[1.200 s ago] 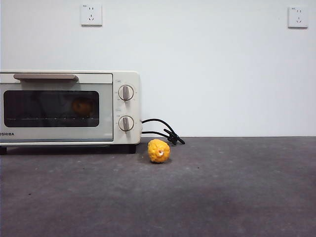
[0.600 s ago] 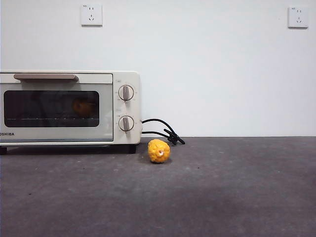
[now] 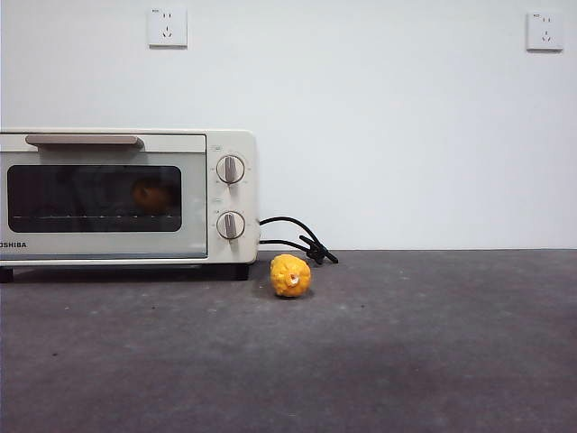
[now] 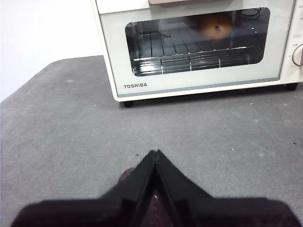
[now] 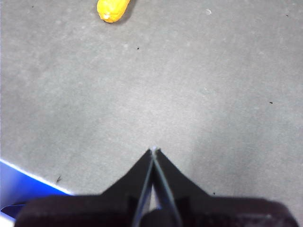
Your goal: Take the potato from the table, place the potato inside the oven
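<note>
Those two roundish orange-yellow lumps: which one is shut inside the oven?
The potato, the duller orange-brown one behind the oven's glass door. The bumpy bright-yellow ball sits outside on the table.

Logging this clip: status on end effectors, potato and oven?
Left end effector and right end effector shut, empty, above table. Potato inside oven, door closed. Yellow ball beside oven, not obstructing.

Even, soft light fills all three views, and the white wall behind the oven (image 3: 126, 197) is bright without glare. The oven throws a thin dark shadow onto the bench (image 3: 406, 361) along its base. Its dark glass door is dim, so the potato (image 4: 215, 27) behind it looks hazy and soft. Both wrist views show their close black tools slightly blurred.
</note>
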`<state>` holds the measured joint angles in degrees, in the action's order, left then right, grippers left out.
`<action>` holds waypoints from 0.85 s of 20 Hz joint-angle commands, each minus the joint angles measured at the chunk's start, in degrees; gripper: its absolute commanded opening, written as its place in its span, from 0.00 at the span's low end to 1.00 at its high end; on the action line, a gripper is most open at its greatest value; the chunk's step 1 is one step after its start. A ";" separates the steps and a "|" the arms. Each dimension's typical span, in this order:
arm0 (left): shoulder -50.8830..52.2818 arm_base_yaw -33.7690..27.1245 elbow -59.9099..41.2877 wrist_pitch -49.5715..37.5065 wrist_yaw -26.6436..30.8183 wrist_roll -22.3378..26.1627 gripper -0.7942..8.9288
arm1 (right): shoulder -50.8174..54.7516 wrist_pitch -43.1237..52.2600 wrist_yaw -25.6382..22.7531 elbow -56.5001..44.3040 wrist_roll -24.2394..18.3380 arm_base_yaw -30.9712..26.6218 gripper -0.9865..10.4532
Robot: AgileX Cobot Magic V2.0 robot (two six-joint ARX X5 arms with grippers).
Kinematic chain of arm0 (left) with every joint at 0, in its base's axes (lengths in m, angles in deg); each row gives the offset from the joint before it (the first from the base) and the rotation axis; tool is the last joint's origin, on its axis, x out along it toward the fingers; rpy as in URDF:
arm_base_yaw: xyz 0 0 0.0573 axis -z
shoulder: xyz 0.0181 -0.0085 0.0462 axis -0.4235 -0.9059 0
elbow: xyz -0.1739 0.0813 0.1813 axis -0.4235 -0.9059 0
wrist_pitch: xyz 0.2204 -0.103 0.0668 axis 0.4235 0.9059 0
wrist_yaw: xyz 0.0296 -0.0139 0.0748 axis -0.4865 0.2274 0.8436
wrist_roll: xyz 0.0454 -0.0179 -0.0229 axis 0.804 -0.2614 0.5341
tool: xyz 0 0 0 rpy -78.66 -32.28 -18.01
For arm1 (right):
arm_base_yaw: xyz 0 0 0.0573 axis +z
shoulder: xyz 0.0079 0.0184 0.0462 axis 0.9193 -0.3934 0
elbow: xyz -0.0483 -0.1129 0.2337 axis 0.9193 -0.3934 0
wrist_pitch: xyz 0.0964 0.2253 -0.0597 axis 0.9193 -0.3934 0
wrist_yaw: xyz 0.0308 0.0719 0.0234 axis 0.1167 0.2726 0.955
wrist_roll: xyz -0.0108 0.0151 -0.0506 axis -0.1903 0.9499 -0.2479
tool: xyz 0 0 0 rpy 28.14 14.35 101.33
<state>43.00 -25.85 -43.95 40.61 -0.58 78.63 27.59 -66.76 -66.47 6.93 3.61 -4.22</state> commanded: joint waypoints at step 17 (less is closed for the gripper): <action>-0.57 -0.17 -0.57 -0.61 -0.46 -0.63 0.08 | 7.72 4.02 -7.34 -0.48 -0.20 -14.21 0.09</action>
<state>42.45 -25.85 -43.95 40.31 -0.76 78.63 35.17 -63.35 -73.57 6.93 3.33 -17.44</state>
